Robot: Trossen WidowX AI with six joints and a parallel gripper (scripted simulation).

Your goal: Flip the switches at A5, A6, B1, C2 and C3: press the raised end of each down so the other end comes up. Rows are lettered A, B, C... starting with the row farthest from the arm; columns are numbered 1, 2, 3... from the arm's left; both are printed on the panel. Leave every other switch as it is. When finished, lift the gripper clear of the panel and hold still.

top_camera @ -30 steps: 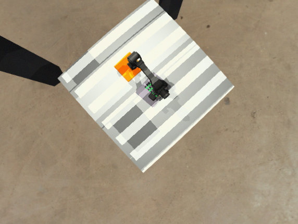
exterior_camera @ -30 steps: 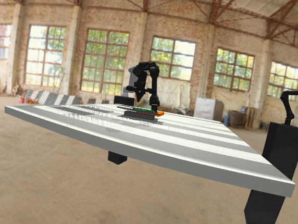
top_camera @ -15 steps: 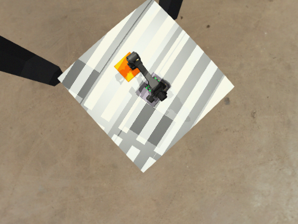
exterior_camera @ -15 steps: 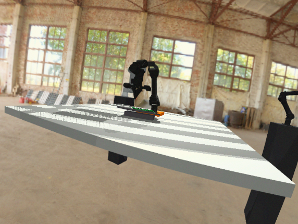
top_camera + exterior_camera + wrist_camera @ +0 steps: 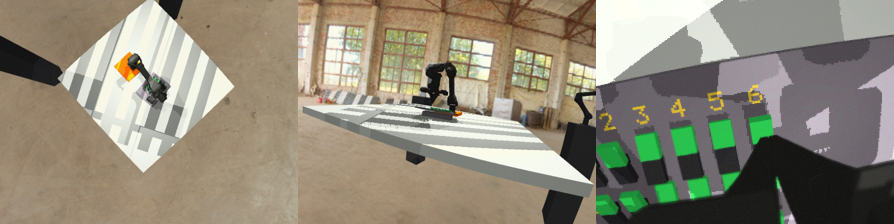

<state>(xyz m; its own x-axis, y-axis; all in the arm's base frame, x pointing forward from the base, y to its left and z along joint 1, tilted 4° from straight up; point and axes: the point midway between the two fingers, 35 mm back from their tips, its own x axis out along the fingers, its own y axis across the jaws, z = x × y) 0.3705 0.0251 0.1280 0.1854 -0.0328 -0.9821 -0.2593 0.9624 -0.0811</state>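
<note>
The switch panel [image 5: 140,92] [image 5: 436,114] [image 5: 746,74] lies on the table in front of the arm. My gripper [image 5: 432,104] [image 5: 769,144] is shut and empty, pointing down at the panel. In the wrist view its dark tip overlaps the near part of switch A6 [image 5: 761,129]; contact cannot be told. A6's green far end shows; its near end is hidden. Switches A5 [image 5: 722,134], A4 [image 5: 684,140] and A3 [image 5: 648,146] show green far halves and black near halves. A2 [image 5: 612,155] shows at the left edge. Row B shows partly; the fingers hide row C and most of B's right side.
An orange plate [image 5: 122,68] [image 5: 458,113] lies under the arm's base. The white table [image 5: 221,86] [image 5: 506,166] has strong striped shadows. A second arm [image 5: 580,104] stands on a black pedestal [image 5: 575,148] off the table's right side. The panel's printed numbers 2 to 6 are readable.
</note>
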